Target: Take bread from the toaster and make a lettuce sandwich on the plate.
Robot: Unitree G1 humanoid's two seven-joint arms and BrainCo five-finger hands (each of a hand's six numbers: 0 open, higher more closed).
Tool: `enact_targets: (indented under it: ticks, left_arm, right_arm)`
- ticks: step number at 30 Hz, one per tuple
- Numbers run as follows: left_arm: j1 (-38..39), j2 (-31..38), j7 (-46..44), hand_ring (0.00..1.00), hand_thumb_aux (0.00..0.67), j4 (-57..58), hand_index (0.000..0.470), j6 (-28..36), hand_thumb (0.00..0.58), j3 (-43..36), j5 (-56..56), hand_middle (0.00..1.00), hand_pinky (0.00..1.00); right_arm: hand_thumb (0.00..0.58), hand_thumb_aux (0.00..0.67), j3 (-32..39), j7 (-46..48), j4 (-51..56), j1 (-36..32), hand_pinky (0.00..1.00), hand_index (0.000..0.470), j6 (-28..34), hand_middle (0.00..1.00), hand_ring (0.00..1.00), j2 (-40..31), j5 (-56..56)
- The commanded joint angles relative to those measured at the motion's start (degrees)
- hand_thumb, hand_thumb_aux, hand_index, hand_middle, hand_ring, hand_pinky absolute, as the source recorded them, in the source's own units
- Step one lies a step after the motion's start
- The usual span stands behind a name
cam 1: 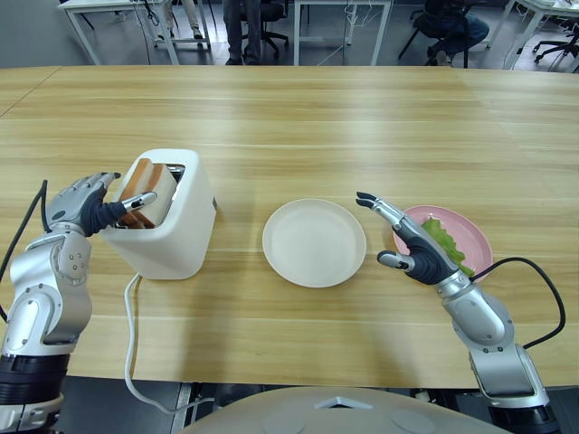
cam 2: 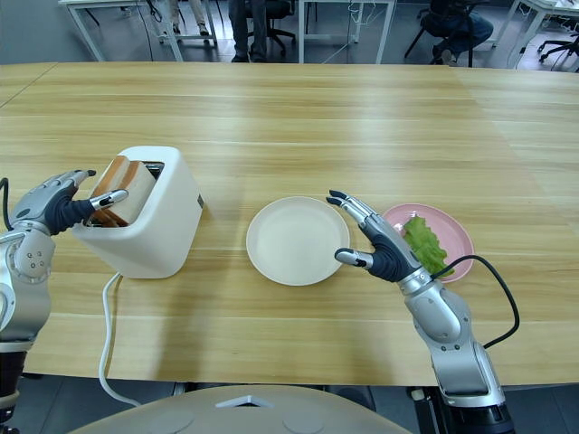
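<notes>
Two slices of bread (cam 1: 145,185) stand upright in the slots of the toaster (cam 1: 176,231), which sits on the wooden table (cam 1: 344,127) to the left of the white plate (cam 1: 314,242), apart from it, its cord (cam 1: 131,334) trailing off the near edge. Left hand (cam 1: 86,206): at the far side of the toaster from the plate, fingers spread at the outer slice with one laid across its face; the grip is not yet taken and the slice is not yet lifted. Right hand (cam 1: 412,246): just to the right of the plate, fingers spread and extended, holding nothing. Lettuce (cam 2: 423,244): one green leaf on a pink dish (cam 1: 475,237) just beyond the plate's right rim, partly behind the right hand. The plate carries nothing so far. Step in hand, as judged: drawing the first slice from the toaster, the earliest stage of the task. Next move calls for closing the left fingers on the slice, then a straight upward pull so the slice clears the slot without dragging the toaster, then a carry rightward to lay it flat on the plate; the right hand is well placed to take the lettuce afterwards.
</notes>
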Motion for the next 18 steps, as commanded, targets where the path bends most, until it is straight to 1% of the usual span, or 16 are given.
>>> enact_targets:
  ticks: [1, 11, 18]
  left_arm:
    - [0.29, 0.57, 2.14, 0.0, 0.0, 2.29, 0.0, 0.71, 0.0, 1.67, 0.13, 0.0, 0.0]
    - [1.67, 2.73, 5.68, 0.0, 0.0, 4.94, 0.0, 1.6, 0.0, 1.39, 3.48, 0.0, 0.0]
    - [1.63, 3.94, 4.92, 0.0, 0.0, 4.52, 0.0, 1.47, 0.0, -1.79, 6.02, 0.0, 0.0]
  right_arm:
    - [0.0, 0.0, 0.28, 0.38, -0.61, -0.18, 0.0, 0.0, 0.62, 0.0, 0.0, -0.21, 0.04]
    - [0.0, 0.0, 0.3, 0.81, -0.57, -0.54, 0.0, 0.0, 0.61, 0.0, 0.0, -0.49, 0.28]
    - [0.0, 0.0, 0.17, 0.78, -0.75, -0.47, 0.0, 0.0, 0.47, 0.0, 0.0, -0.61, 0.21]
